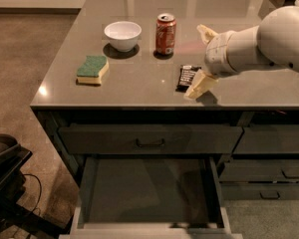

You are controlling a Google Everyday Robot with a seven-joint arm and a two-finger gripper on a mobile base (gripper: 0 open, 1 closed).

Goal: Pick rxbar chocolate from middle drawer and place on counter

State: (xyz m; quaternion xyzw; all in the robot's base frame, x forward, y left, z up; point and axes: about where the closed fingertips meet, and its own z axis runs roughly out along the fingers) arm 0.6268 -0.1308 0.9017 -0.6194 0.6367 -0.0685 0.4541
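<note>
Across upper frame, counter point(139, 91), carrying every loose item. Below, middle drawer point(85, 183) pulled out, bare inside, probably left open as the source. From right, white arm point(274, 39) reaching over counter; gripper point(197, 61) low above surface, jaws spread wide, gripping nothing, reads as a let-go pose. Left of it, bowl point(122, 35), sponge point(92, 68), can point(165, 34), all apart from claw; can nearest, only thing to mind on pulling back. Smallest: bar point(188, 77) flat on counter near front edge, touching or just beside lower jaw, cannot tell which. Judged placed, task near done.
</note>
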